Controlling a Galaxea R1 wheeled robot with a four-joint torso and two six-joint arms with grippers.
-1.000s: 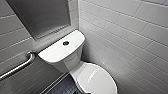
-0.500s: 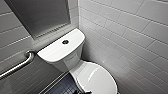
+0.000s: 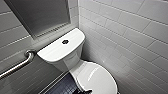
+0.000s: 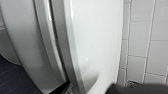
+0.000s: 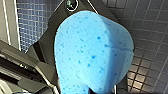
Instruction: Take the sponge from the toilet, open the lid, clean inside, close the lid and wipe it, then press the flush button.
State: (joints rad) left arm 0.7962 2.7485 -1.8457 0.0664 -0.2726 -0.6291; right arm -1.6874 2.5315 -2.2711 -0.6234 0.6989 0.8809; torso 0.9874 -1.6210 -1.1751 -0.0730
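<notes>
Since the earlier pictures we find almost no change: the toilet (image 3: 72, 62) keeps the same place in the head view, and the lid (image 3: 98, 77) is down as before.

Nearest to us, the right gripper (image 5: 101, 88) carries the sponge (image 5: 92, 50). In the right wrist view the bright blue sponge, with darker blue spots, sits in front of the dark plate of the wrist, above the floor (image 5: 147, 62) of small dark tiles. It touches nothing else, so the fingers are closed on it, at the place where the foam is pressed in a little.

The left wrist view looks at the lid from very close, along its glossy white top. Under it a thin dark gap runs between the lid and the white bowl (image 4: 22, 45). A dark part of the left gripper (image 4: 140, 89) shows at the edge of this view, near the lid, and we cannot tell if this gripper is open or closed.

Farther, the white tank (image 3: 60, 51) stands behind the lid. The flush button (image 3: 65, 41), small and dark, sits in the middle of the flat tank top. A metal grab bar (image 3: 17, 65) is fixed on the left wall (image 3: 15, 37), and a grey panel (image 3: 40, 15) hangs above the tank. The right wall (image 3: 130, 37) of white tiles is just beside the toilet.
</notes>
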